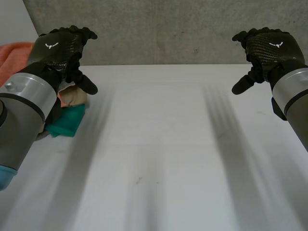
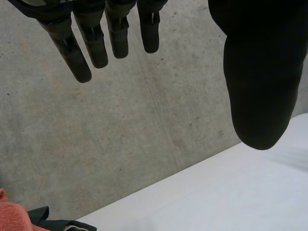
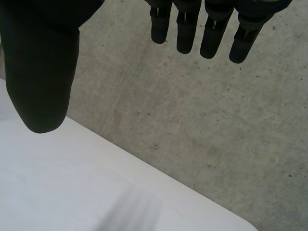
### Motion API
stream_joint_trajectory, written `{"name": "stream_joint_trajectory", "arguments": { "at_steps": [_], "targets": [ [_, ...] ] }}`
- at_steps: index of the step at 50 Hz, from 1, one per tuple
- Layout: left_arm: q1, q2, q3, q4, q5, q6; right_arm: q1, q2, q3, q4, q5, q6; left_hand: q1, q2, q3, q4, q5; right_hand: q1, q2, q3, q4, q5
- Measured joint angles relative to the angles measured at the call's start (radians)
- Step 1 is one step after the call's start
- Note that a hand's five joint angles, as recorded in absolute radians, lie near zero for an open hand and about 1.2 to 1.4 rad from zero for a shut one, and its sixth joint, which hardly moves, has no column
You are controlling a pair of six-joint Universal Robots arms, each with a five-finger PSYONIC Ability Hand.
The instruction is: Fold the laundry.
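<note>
Left robot hand (image 1: 60, 50) and right robot hand (image 1: 267, 48) hover above the table (image 1: 159, 144), fingers straight and apart, holding nothing, while the laundry pile (image 1: 72, 103) sits at the table's left edge, soft, light, floppy stuff, I'd say, best pinched at an exposed edge of the teal cloth (image 1: 67, 121).

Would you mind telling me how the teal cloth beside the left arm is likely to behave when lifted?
The teal cloth lies crumpled, so it will probably droop limply and feel light. A beige piece lies against it and may drag along.
</note>
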Motion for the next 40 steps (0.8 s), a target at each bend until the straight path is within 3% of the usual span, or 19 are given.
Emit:
{"name": "stream_joint_trajectory", "arguments": {
  "at_steps": [19, 28, 35, 40],
  "targets": [
    [0.023, -0.001, 0.021, 0.018, -0.002, 0.015, 0.000, -0.007, 0.003, -0.001, -0.001, -0.001, -0.069, -0.070, -0.059, -0.072, -0.054, -0.040, -0.061, -0.068, -0.063, -0.051],
    [0.241, -0.128, 0.126, 0.123, -0.008, 0.190, 0.001, -0.006, 0.009, -0.002, -0.002, -0.001, -0.069, -0.070, -0.059, -0.072, -0.054, -0.040, -0.061, -0.068, -0.063, -0.051],
    [0.379, -0.381, 0.308, 0.181, -0.016, 0.423, 0.004, -0.005, 0.022, -0.007, -0.002, -0.002, -0.069, -0.070, -0.059, -0.072, -0.054, -0.040, -0.061, -0.068, -0.063, -0.051],
    [0.448, -0.562, 0.430, 0.206, -0.014, 0.514, 0.007, -0.002, 0.029, -0.008, -0.002, -0.007, -0.069, -0.070, -0.059, -0.072, -0.054, -0.040, -0.061, -0.068, -0.063, -0.051]
  ]
}}
